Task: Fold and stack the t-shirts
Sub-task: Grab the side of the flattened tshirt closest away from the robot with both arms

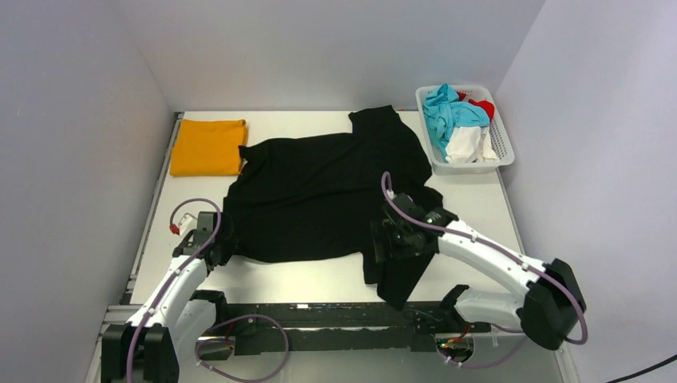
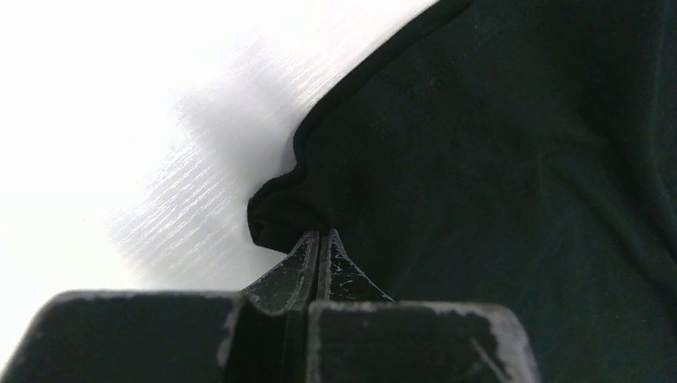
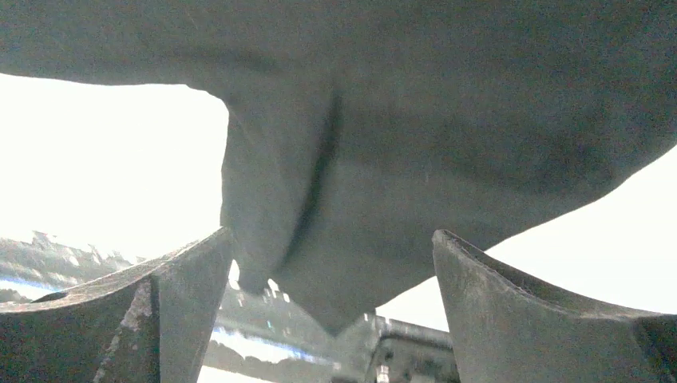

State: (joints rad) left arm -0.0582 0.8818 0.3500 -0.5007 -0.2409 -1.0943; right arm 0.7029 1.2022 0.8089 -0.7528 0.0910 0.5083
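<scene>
white table (image 1: 311,279) between plain pale lilac walls (image 1: 335,48)

You get soft, even overhead light in the top view, only faint shadows. Left wrist: table (image 2: 96,96) blown out to white glare, black t-shirt (image 2: 519,159) nearly detailless. Right wrist: backlit, hazy, same shirt washed grey, close foreground blurred.

Left arm (image 1: 180,279) reaching forward, left pincer (image 2: 319,237) clamped on black t-shirt (image 2: 495,175), right arm (image 1: 495,255) bent inward, right pincer (image 3: 331,235) spread wide
</scene>
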